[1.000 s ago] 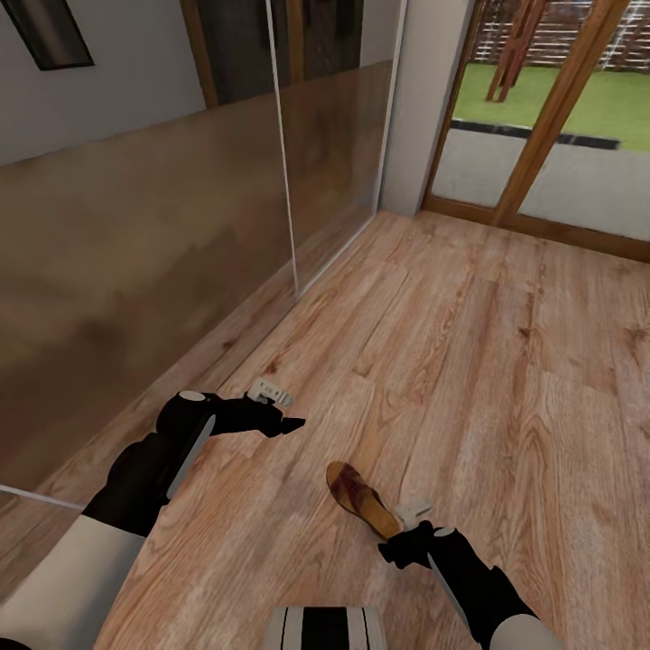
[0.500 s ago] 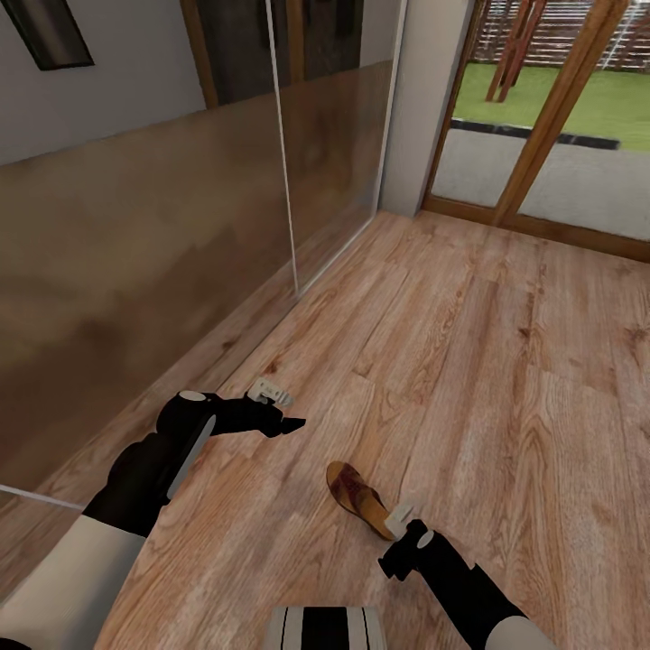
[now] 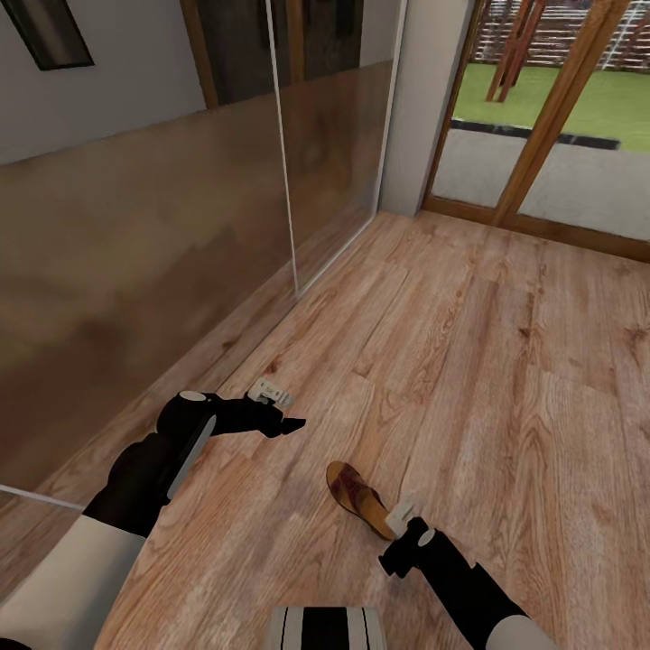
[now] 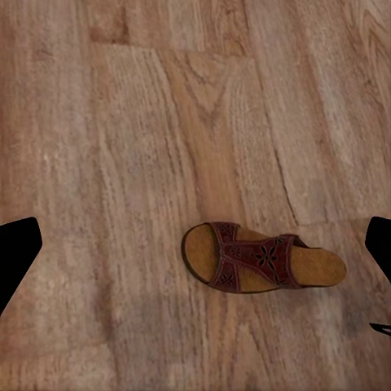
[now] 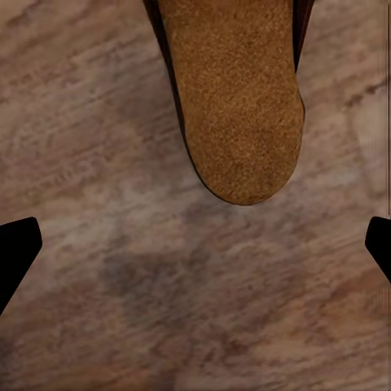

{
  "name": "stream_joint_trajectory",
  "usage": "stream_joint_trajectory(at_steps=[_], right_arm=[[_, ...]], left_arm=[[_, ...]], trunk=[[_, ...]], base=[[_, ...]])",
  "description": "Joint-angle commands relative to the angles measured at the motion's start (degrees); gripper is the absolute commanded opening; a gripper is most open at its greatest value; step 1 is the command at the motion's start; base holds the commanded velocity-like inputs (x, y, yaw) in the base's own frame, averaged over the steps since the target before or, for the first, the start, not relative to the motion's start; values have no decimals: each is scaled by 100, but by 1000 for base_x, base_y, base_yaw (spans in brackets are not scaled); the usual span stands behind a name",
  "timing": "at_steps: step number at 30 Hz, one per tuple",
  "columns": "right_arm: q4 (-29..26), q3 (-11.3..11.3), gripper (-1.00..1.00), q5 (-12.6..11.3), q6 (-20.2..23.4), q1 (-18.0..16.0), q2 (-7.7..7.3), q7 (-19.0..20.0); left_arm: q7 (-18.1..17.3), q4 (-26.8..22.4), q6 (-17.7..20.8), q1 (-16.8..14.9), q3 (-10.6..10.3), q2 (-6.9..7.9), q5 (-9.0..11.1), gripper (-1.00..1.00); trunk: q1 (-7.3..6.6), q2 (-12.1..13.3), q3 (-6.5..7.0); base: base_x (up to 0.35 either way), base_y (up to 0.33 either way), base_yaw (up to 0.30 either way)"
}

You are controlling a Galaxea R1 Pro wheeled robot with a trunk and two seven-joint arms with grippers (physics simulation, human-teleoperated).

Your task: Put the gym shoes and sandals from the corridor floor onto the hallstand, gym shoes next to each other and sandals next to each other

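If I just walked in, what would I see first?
A single brown sandal lying flat on the wooden floor, with the right gripper low by its heel end, fingers spread wide apart. The left gripper hovers farther off, near a big mirrored wardrobe door, and bright green grass shows through the glass door behind.

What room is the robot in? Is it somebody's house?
Probably a home hallway by a garden door. There is warm brown wood-plank flooring, a tall mirrored sliding-door wardrobe, a wood-framed glass door showing grass outside, and a flat brown leather sandal on the floor.
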Motion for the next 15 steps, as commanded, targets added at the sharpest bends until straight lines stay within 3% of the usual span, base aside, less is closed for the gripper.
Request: stream_joint_trajectory(at_steps=[1,15], right_arm=[[-15,0,100,60,27,-1,-1,37],[-46,-6,100,60,49,-1,-1,29]], left_arm=[[-7,-4,34,-4,-6,4,7,100],[-7,-1,34,-4,-4,4,7,100]], trunk=[[-1,-2,-4],[-1,-2,-4]], base=[[0,0,0],[0,0,0]])
